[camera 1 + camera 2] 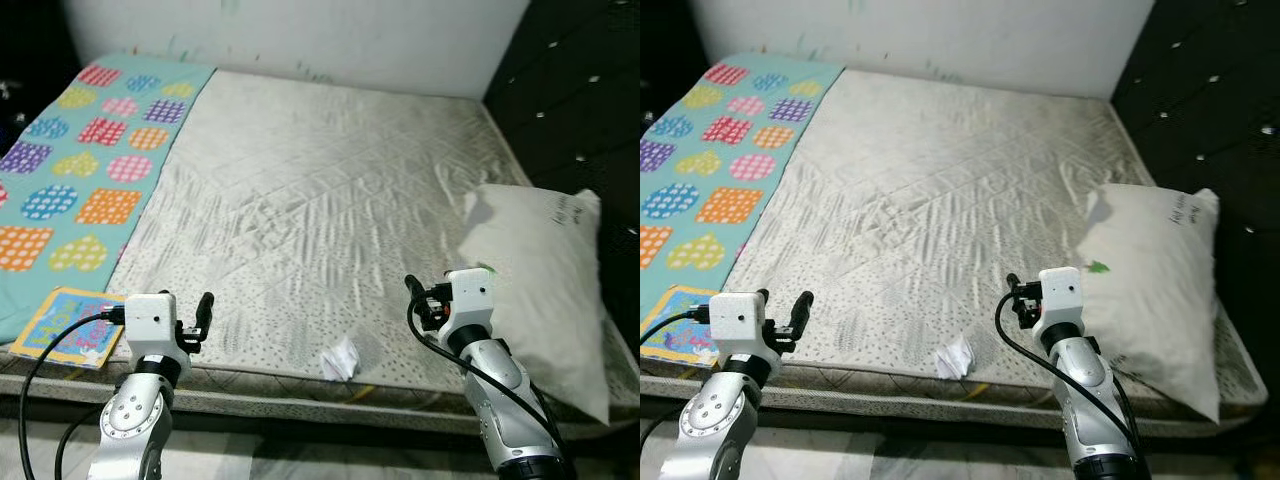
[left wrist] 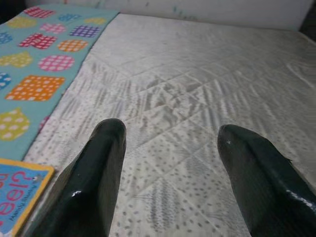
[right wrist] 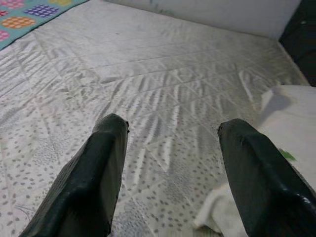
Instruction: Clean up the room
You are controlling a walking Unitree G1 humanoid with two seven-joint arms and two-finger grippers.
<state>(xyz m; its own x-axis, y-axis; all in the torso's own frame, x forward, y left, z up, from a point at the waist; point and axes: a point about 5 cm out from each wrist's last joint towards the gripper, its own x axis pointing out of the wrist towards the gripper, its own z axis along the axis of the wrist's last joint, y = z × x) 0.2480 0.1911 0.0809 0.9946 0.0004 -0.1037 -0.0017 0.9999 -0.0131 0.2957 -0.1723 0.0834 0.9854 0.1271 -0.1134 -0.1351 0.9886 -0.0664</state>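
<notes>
Even, fairly bright light falls on the mattress [image 1: 330, 190], whose satin sheen throws pale streaks of glare along the quilted creases ahead of both tools. The pillow [image 1: 545, 290] beside the right tool [image 3: 170, 163] casts a soft grey shadow on the mattress and on its own far corner. The far corners and the headboard [image 1: 570, 90] are nearly black. In both wrist views the black fingers [image 2: 94, 173] are blurred and glossy, with small highlights.

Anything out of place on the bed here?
A crumpled white paper lies on the mattress near its front edge. The pillow sits askew, overhanging the right side. A children's book rests at the front-left corner.
</notes>
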